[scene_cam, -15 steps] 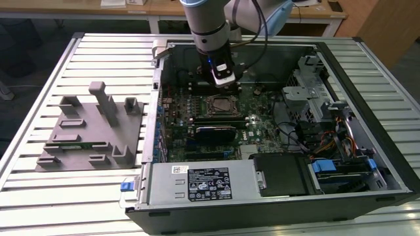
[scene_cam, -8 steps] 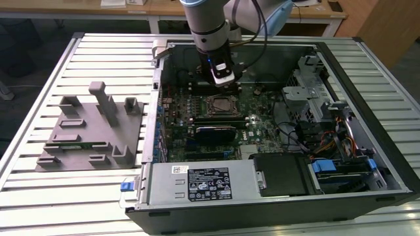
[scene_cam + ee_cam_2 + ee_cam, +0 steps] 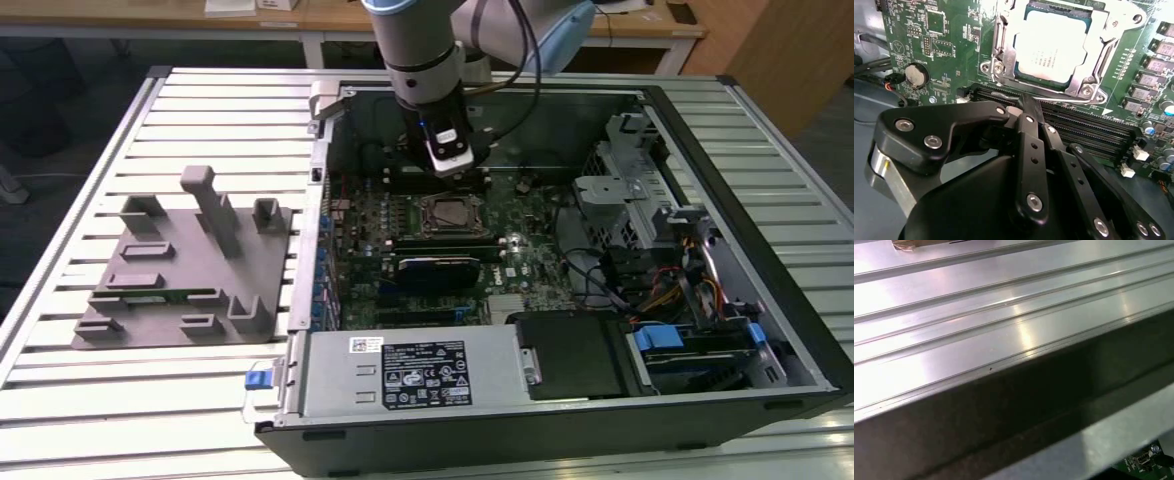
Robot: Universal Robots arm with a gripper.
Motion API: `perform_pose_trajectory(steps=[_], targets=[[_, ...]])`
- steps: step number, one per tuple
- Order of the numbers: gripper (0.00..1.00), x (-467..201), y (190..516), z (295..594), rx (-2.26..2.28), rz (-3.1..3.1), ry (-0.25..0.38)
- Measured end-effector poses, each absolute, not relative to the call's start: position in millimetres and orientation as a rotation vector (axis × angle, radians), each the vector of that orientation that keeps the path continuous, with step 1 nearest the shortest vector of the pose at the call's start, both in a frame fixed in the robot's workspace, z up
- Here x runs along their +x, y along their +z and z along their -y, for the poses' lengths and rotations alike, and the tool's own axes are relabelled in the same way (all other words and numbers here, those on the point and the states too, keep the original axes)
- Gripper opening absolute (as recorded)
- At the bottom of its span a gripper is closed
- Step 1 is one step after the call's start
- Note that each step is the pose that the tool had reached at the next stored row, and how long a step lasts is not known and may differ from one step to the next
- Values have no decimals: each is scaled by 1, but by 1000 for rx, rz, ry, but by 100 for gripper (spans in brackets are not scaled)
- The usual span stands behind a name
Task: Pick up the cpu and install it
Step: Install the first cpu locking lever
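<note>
Currently flat square silver-topped cpu [image 3: 1051, 42] sits in metal-framed socket [image 3: 1004, 55], upper centre of second wrist view. Black gripper [image 3: 1026, 112] fingers pressed together, empty, just beside socket. Risk: descending arm clips unlatched frame, chip shifts, pins bend.

Shiny metal cpu [image 3: 1051, 47]; matt black end effector [image 3: 1026, 107].

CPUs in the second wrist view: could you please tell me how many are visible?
1. The cpu lies inside the socket frame on the motherboard, silver top up. Part of the board is hidden, so another cannot be ruled out.
</note>
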State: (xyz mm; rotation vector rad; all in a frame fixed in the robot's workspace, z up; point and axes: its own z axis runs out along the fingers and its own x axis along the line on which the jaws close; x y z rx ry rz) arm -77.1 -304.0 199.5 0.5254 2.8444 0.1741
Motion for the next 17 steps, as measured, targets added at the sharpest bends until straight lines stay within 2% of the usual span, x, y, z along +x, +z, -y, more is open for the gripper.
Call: perform_pose_trajectory(steps=[6, 17], targets=[[11, -78, 198, 304, 521, -2843, 146], [11, -78, 197, 300, 525, -2842, 144]])
